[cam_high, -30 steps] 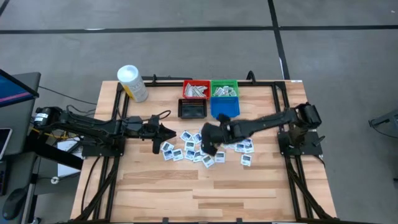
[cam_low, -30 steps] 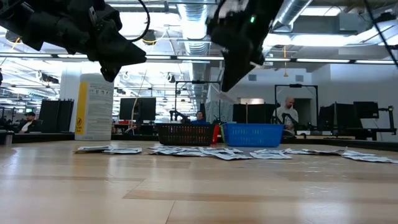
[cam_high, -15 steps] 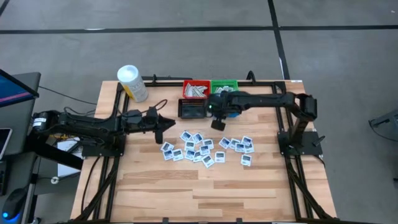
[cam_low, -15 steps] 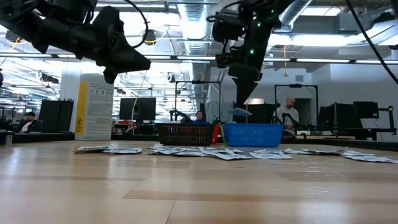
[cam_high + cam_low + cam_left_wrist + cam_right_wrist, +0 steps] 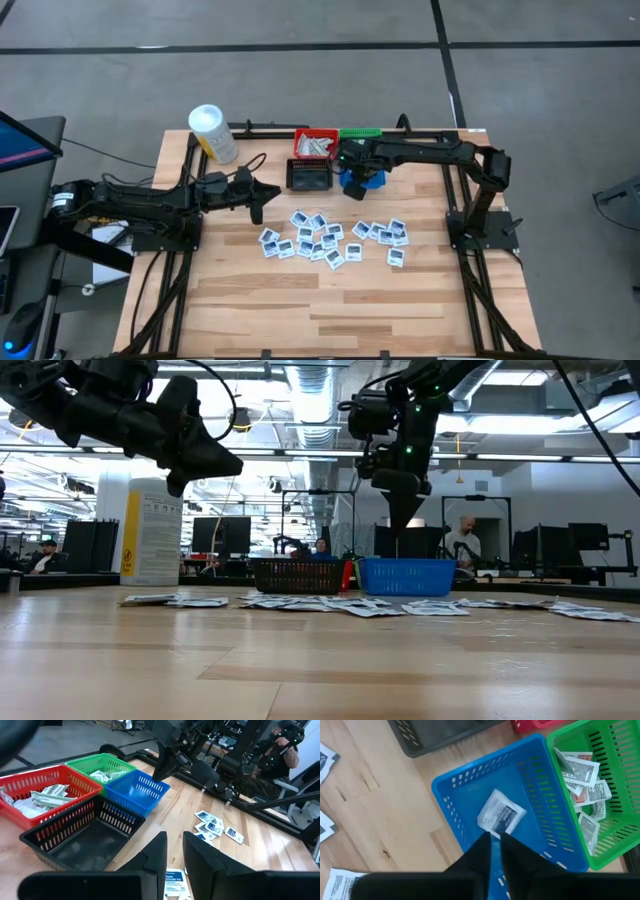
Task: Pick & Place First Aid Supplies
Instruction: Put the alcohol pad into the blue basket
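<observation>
Blue bin [image 5: 470, 785] holds one white packet [image 5: 501, 815].

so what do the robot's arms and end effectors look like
Both arms are dark, near black, jointed links with black cables looping along them. The left end effector and right end effector each end in two flat, tapering black fingers. Small green lights glow on the right arm.

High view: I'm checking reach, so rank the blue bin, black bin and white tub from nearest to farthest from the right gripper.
From the right gripper:
1. Blue bin, directly under it.
2. Black bin, beside the blue one.
3. White tub, at the table's far left corner.
</observation>
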